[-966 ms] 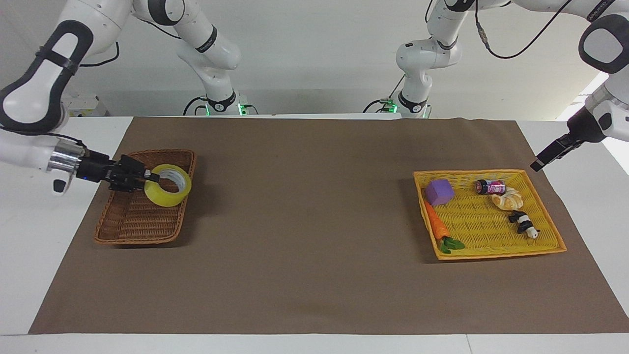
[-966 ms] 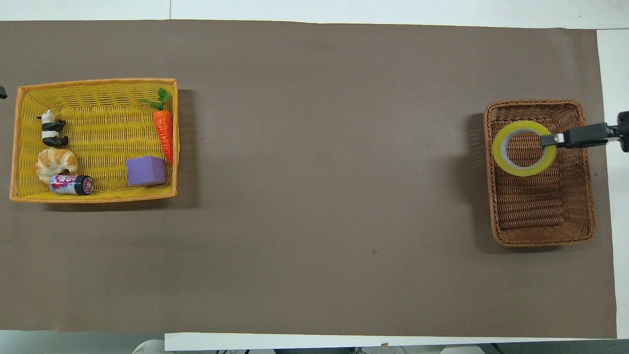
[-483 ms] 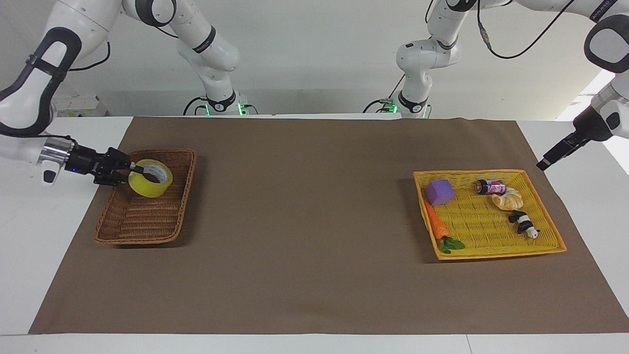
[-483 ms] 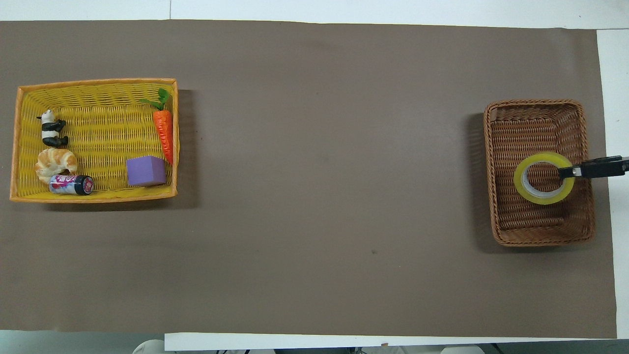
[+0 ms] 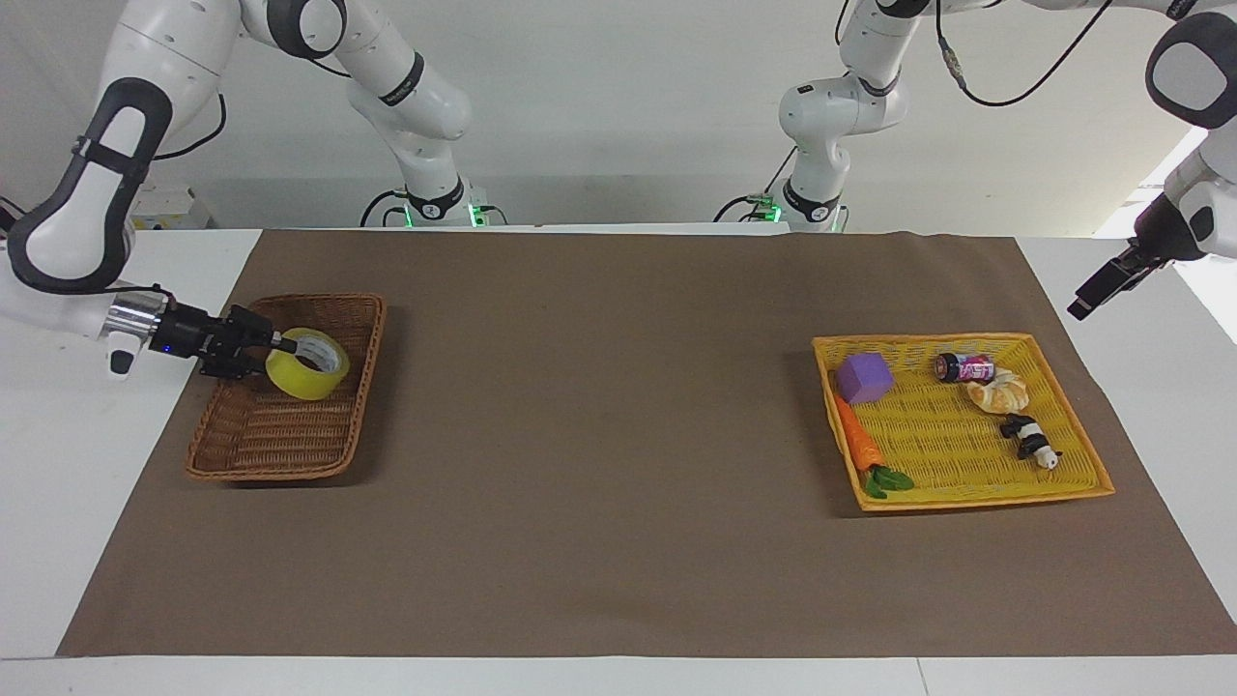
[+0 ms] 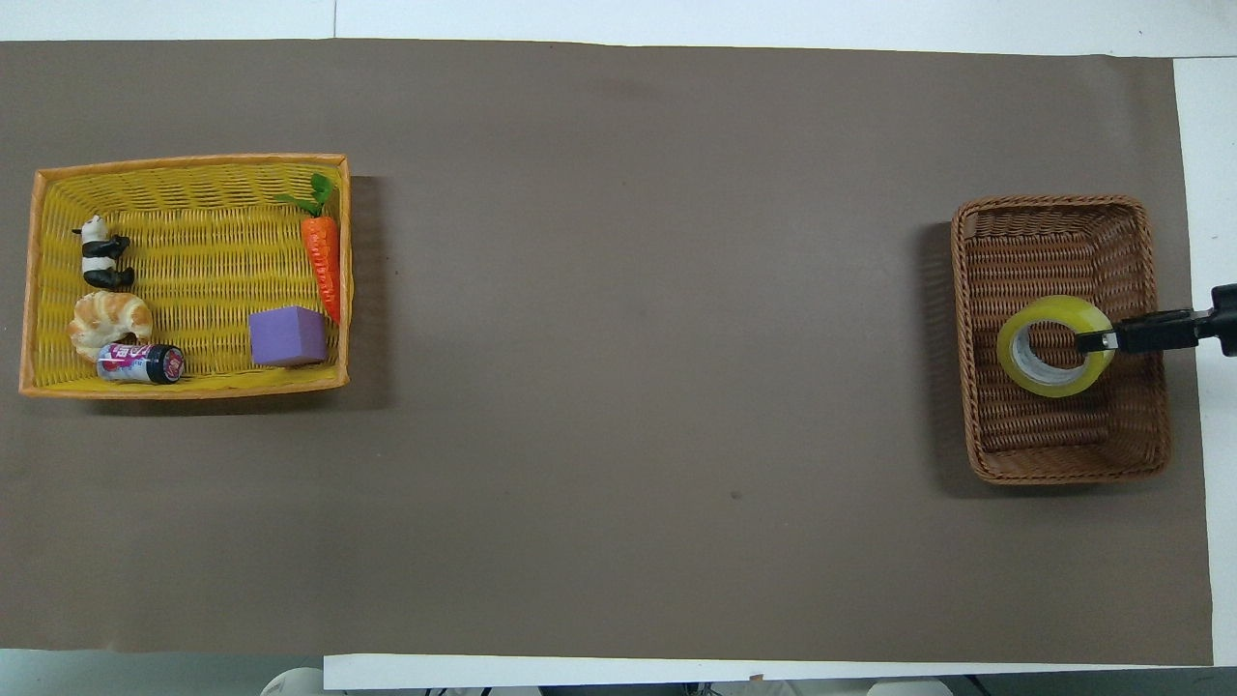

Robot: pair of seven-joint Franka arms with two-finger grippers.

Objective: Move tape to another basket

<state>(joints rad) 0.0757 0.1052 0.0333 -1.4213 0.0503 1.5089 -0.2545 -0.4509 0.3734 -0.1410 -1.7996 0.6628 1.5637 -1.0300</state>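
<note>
Two arms in the facing view — right gripper (image 5: 273, 343) has its jaws opening around the rim of the tape (image 5: 307, 362), tilted, inside the basket (image 5: 253, 440) at the right arm's end of the worktop (image 5: 599, 541). Left gripper (image 5: 1084, 305) hangs off the worktop's other end near the yellow tray (image 5: 966, 498); jaws unreadable. Overhead view: tape (image 6: 1015, 362) in the basket (image 6: 1063, 469), right gripper (image 6: 1097, 339) letting go of its rim.

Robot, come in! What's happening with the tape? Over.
Right gripper letting go of the tape, low over the brown basket. Left gripper waits off the mat. Nothing in the way.
</note>
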